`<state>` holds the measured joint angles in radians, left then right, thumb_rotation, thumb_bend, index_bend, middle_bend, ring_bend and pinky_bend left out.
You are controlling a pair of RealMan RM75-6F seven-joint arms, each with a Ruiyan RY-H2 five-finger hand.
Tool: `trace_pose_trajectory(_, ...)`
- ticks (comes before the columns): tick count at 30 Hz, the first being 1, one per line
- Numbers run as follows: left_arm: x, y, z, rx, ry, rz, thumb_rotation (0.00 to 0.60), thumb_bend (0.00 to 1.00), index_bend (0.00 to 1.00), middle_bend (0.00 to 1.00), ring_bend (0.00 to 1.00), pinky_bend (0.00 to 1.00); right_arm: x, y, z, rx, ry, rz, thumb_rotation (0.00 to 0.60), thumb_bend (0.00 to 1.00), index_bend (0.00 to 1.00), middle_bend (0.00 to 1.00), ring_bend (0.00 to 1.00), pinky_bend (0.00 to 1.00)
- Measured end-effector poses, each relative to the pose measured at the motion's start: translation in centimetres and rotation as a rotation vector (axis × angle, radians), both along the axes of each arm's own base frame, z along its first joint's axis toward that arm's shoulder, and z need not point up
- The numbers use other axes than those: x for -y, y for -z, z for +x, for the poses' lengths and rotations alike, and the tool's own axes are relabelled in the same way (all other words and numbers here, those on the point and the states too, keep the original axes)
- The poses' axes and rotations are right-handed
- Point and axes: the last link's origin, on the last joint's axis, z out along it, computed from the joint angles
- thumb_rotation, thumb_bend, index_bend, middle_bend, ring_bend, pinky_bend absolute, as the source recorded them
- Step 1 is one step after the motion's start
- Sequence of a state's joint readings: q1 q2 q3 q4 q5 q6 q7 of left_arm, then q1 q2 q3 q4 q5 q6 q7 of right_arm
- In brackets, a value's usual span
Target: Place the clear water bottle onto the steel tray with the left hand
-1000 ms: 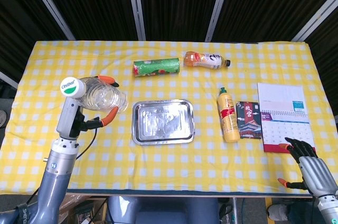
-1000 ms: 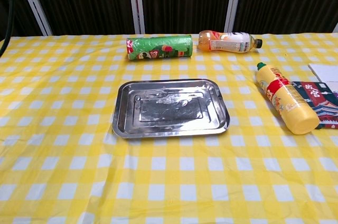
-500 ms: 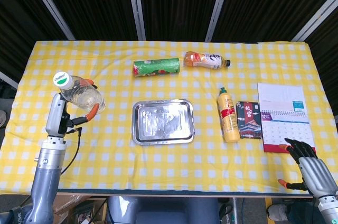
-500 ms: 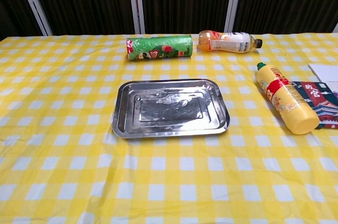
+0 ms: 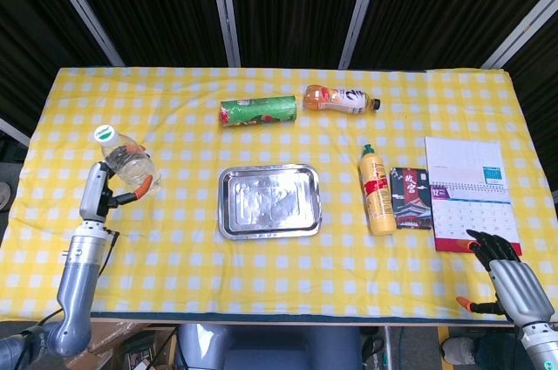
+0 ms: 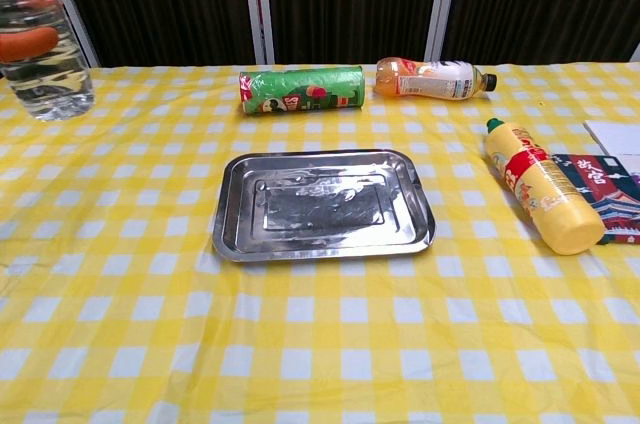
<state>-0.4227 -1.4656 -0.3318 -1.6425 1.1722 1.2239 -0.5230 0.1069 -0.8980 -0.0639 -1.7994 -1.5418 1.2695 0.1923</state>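
Landmark: the shallow rectangular steel tray [image 5: 268,201] lay near the middle of the yellow checked tablecloth [image 5: 174,248], with its long side running left to right.

My left hand: my left hand [image 5: 109,188] was wrapped around the clear plastic water bottle with the green-and-white cap [image 5: 125,161]; my orange fingertips [image 6: 28,42] showed through its clear wall in the chest view.

Bottle's place: I held it well to the left of the tray, over the left edge of the cloth. Its base hung well above the cloth, not touching it.

Bottle's axis: roughly upright, cap up, tilted a little in the head view.

Key relation: the tray lay to my right of the bottle, with bare cloth between and nothing in the path. I judged the move ahead to be a sideways carry to the right, then a lowering onto the tray floor.

Nearer hand: my left was far closer to the tray than my right.

My right hand: my right hand [image 5: 510,276] held nothing, fingers loosely apart, at the near right corner of the table, well right of the tray.

Behind the tray: a green cylindrical snack can [image 5: 259,112] lay on its side, clear of my route.

Risk, as I judged: a tall bottle set on the slick steel could tip.
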Motion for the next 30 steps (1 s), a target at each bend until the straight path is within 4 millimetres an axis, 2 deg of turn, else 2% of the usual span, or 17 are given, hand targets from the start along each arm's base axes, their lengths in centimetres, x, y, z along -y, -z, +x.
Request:
trace_pose_trajectory(6,-1.5,4.0,3.5,0.072,0.057,-0.092,0.600,0.51,0.56,0.57,0.33,0.37,0.3,0.0,-0.3,-0.002,0.009,-0.002,0.600,0.16,0.21,0.10,0.06,0.05)
trace_pose_trajectory(11,-2.7,7.7,6.5,0.068,0.106,-0.142,0.600,0.51,0.56,0.57,0.33,0.37,0.5,0.0,-0.8,-0.003,0.026,0.000,0.600,0.16,0.21,0.10,0.06,0.05)
trace_pose_trajectory(17,-3.3,11.6,9.6,0.056,0.161,-0.177,0.600,0.52,0.56,0.57,0.33,0.37,0.5,0.0,-1.0,0.005,0.034,0.001,0.600,0.16,0.21,0.10,0.06,0.05)
trace_pose_trajectory(26,-3.2,16.8,12.4,-0.046,0.232,-0.197,0.600,0.53,0.56,0.57,0.33,0.37,0.7,-0.5,-1.3,0.029,0.041,-0.015,0.600,0.16,0.21,0.10,0.06,0.05)
trace_pose_trajectory(30,-2.9,18.7,12.9,-0.099,0.250,-0.201,0.600,0.53,0.56,0.57,0.32,0.37,0.6,-0.8,-1.4,0.045,0.043,-0.020,0.600,0.16,0.21,0.10,0.06,0.05)
